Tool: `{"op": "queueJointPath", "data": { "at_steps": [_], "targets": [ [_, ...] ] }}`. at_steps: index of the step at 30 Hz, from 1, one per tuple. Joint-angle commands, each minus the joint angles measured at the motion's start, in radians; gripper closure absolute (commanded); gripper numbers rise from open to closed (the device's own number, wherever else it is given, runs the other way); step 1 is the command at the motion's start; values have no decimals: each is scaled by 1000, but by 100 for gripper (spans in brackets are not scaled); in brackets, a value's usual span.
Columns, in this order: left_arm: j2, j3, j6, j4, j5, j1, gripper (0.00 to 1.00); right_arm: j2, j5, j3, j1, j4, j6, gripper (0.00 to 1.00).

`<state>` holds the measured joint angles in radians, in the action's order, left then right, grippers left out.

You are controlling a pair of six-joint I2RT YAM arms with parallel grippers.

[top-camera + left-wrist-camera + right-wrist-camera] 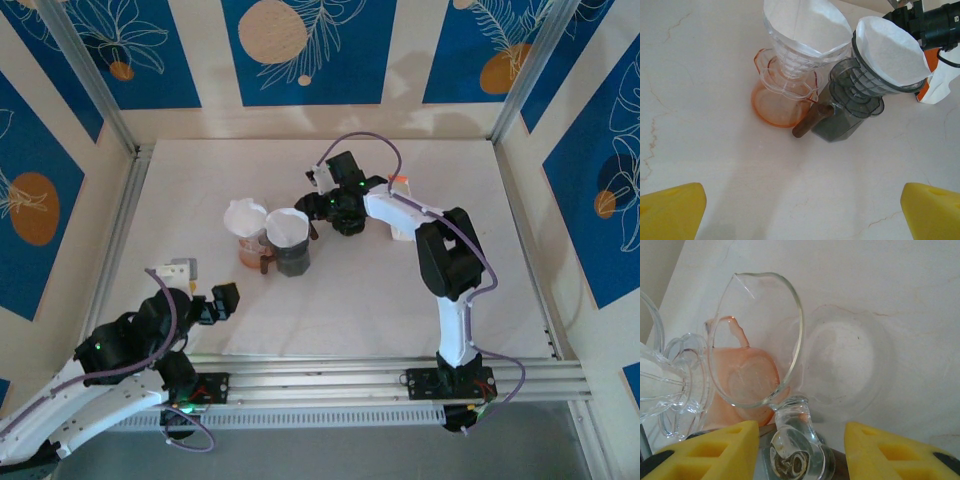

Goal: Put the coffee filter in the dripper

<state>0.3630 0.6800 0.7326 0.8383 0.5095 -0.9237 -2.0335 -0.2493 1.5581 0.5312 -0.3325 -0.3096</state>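
A: Sitting in the smoked grey dripper (pixel 860 85), a white paper coffee filter (pixel 890 52) is seen, its rim raised above the dripper's lip. The dripper is stacked on a dark server (pixel 837 127) with a brown handle (pixel 812 120).

B: Noted. A second filter (pixel 807 25) is lodged in a clear ribbed dripper (pixel 790 60), just beside the grey one, on an orange-pink base (pixel 772 107). Both stacks are set mid tabletop (pixel 700 100), touching or nearly so; which cannot be told.

A: The left gripper (pixel 802 212) is held well up at the near-left of the tabletop, well apart from the drippers. Its jaws are spread wide, with nothing between the yellow pads (pixel 670 212).

B: The right gripper (pixel 801 452) is placed against the far-right side of the grey dripper in the top view. A clear glass handle (pixel 790 440) is seen between its yellow pads (pixel 715 450), the jaws roughly half spread. Whether the pads press on the glass cannot be told.

A: A white and orange packet (pixel 940 87) is lying just right of that gripper.
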Motion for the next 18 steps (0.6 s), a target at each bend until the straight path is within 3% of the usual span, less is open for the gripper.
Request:
{"op": "queueJointPath", "data": {
  "at_steps": [1, 18],
  "targets": [
    [4, 26, 12, -2, 23, 11, 0, -19, 6, 33, 13, -32, 31, 52],
    [4, 27, 16, 1, 21, 10, 0, 45, 84, -4, 21, -34, 58, 76]
  ]
}}
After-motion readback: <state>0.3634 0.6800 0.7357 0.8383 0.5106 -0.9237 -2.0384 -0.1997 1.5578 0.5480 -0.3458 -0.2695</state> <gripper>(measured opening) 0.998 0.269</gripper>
